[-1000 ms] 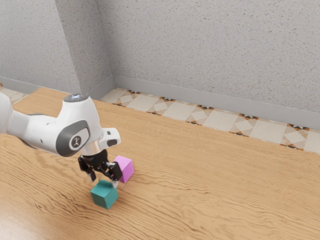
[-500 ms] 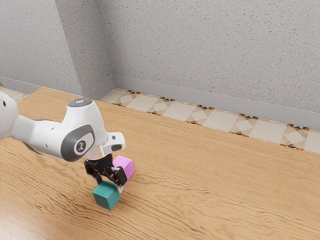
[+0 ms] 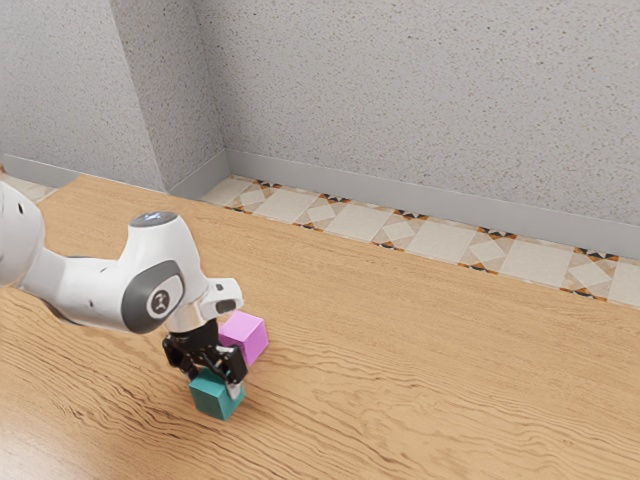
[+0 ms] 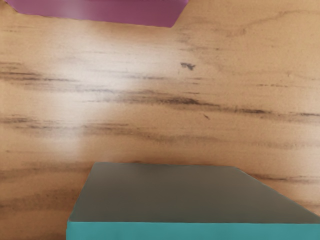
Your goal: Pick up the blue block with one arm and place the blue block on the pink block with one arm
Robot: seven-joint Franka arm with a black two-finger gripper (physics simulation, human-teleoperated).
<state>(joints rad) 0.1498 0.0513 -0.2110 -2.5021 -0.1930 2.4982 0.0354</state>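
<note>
The wooden table (image 3: 420,330) takes up the lower half of the exterior view, and the white arm (image 3: 110,285) reaches in from the left edge toward the lower left of the frame. There the pink block (image 3: 245,338) rests on the wood, with the blue block (image 3: 215,398) (teal in these renders) just below it and slightly left, close but not stacked. The gripper (image 3: 208,372) sits low, directly on top of the blue block, so the block lies straight under the hand. It is a cube, with no long axis to favour. Whether the jaws have closed on it I cannot tell, since the hand hides the contact. The wrist view adds what the side camera lacks: the blue block (image 4: 185,200) squarely beneath the hand, a strip of bare wood, then the pink block's (image 4: 100,10) edge beyond.
</note>
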